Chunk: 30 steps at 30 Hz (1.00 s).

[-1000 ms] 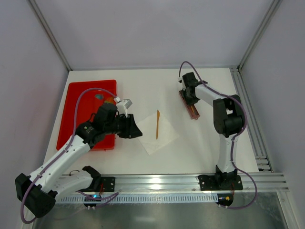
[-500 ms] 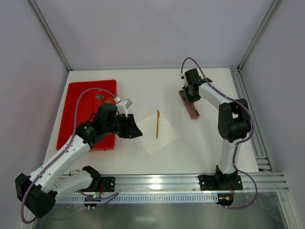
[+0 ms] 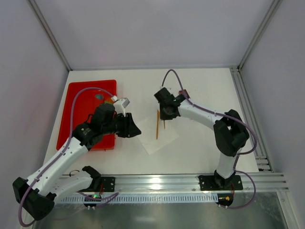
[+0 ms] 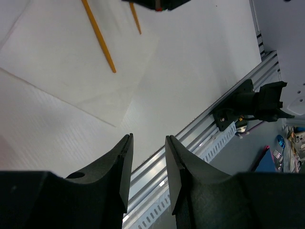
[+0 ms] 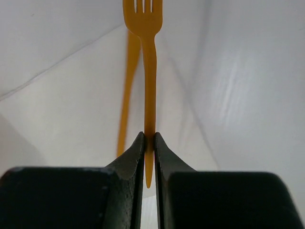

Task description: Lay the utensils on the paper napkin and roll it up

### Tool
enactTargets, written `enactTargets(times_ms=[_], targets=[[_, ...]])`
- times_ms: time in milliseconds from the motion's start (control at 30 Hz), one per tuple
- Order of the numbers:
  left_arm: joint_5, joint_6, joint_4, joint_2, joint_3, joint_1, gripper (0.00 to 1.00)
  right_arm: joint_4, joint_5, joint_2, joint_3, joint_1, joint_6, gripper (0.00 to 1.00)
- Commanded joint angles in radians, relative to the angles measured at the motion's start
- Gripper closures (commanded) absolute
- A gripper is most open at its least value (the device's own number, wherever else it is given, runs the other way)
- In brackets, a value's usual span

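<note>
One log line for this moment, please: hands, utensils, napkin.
left hand: open, empty, beside napkin | right hand: shut on fork, over napkin | other utensil: lying on napkin | roll: not started

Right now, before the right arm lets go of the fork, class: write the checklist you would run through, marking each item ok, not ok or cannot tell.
1. Fork firmly held: ok. The right gripper is shut on its handle.
2. Fork above the napkin: ok. It hangs over the sheet.
3. Other utensil in place: ok. It lies on the napkin, beside the fork.
4. Left gripper out of the way: ok. It is open, empty and beside the napkin's left edge.
5. Fork low enough to touch the napkin: cannot tell.
</note>
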Motion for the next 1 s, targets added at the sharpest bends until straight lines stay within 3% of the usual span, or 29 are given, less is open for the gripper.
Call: enactTargets(times_ms=[0,233,967], targets=[[-0.032,0.012,0.005,-0.033,0.030,0.005,0.63,0.035,0.043,0.045,0.035,0.100,0.254,0.96],[-0.057,0.012,0.002,-0.067,0.018,0.003,0.62,-0.044,0.103,0.155,0.164,0.214,0.320,0.96],[-0.046,0.016,0.002,-0.064,0.011,0.005,0.62,-0.068,0.119,0.231,0.157,0.233,0.359,0.91]])
